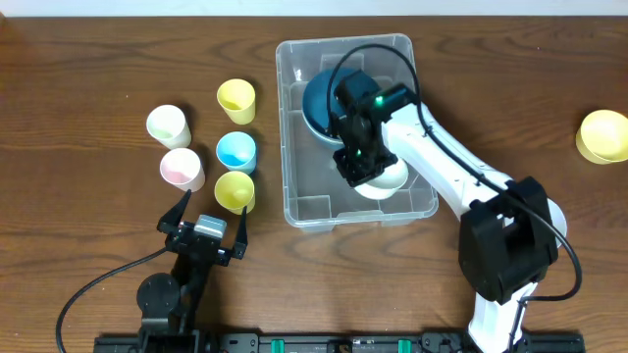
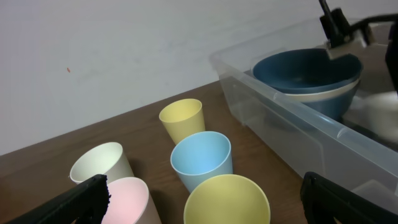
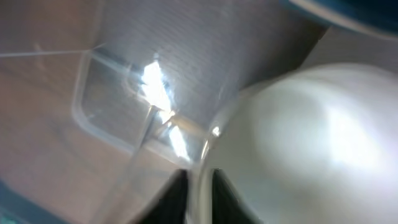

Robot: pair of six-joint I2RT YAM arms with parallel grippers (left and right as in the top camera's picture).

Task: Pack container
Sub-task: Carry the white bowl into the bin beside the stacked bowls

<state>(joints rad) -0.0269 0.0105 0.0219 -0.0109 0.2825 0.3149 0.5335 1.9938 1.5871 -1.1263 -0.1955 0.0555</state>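
Note:
The clear plastic container (image 1: 294, 201) stands at the table's centre. A dark blue bowl (image 1: 319, 98) lies in its far end, stacked on a pale one in the left wrist view. A white bowl (image 1: 391, 182) lies in its near right part. My right gripper (image 1: 365, 173) reaches down into the container. In the right wrist view its two dark fingers open around the white bowl's (image 3: 311, 137) rim, one on each side; the picture is blurred. My left gripper (image 1: 215, 202) stands wide open outside the container, just in front of a yellow-green cup (image 1: 235, 190), holding nothing.
Left of the container stand several cups: yellow (image 1: 235, 100), white (image 1: 168, 125), pink (image 1: 182, 168), light blue (image 1: 235, 150). A yellow bowl (image 1: 603, 135) sits near the table's right edge. The right arm's cable loops over the container.

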